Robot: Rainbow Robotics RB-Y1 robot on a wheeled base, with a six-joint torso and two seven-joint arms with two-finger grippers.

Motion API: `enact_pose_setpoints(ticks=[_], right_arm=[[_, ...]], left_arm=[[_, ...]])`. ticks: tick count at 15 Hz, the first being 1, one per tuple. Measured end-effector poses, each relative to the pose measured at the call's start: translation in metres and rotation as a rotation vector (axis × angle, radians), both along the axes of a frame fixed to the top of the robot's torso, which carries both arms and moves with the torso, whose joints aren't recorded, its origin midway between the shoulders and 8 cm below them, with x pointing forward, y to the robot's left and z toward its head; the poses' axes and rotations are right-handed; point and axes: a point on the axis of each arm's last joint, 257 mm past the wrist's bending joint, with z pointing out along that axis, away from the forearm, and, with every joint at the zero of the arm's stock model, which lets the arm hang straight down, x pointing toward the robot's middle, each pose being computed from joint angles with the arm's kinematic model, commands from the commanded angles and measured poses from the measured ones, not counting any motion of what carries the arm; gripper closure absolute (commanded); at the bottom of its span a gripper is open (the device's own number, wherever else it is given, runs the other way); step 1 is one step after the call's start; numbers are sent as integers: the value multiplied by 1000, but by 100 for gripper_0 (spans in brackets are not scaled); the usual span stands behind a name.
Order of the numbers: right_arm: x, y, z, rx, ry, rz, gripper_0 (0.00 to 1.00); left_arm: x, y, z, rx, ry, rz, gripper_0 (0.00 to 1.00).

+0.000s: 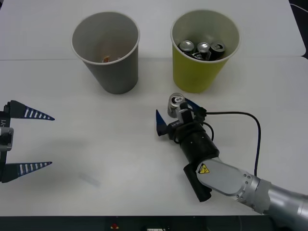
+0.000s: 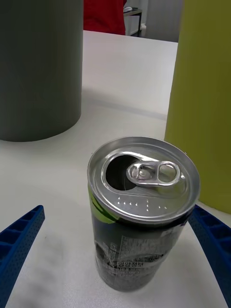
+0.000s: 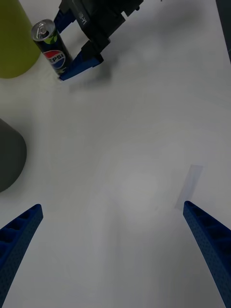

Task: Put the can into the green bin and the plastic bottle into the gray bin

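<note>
Here the small dark drink can with a silver top and pull tab (image 1: 176,104) stands upright on the white table (image 1: 120,154), just in front of the tall yellow-green paper-cup-shaped bin (image 1: 202,53). The right gripper (image 1: 175,115) straddles the can with its blue ribbed fingers spread, one on each side. In the right wrist view one finger (image 2: 211,236) looks to be against the can's (image 2: 142,211) wall while the other (image 2: 21,236) stands apart from it, so the can is bracketed, not squeezed. That close view also shows the opened mouth and Korean print on the label. The left wrist view gives the can's (image 3: 50,45) other side, with a blue-red-white Pepsi logo, and the right gripper (image 3: 65,45) around it.

From above, the green bin already holds three silver-topped dark cans (image 1: 202,49), and the tall gray paper-cup-shaped bin (image 1: 107,48) beside it has something small and orange at its bottom.

The left gripper (image 1: 29,139) hovers at the table's left edge, fingers wide apart, well away from everything. A strip of clear tape (image 3: 190,185) lies on the table under it. Bare tabletop stretches between the two arms, and a gap separates the two bins.
</note>
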Motion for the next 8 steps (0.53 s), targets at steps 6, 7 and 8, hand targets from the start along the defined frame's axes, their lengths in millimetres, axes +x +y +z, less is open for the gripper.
enact_pose_setpoints(ticks=[6,7,8], right_arm=[[14,4,4,-15,-14,-9,84],[16,3,3,-17,-14,-11,100],[16,3,3,-17,-13,-12,100]], left_arm=[[0,0,0,0,0,0,0],[0,0,0,0,0,0,0],[0,0,0,0,0,0,0]])
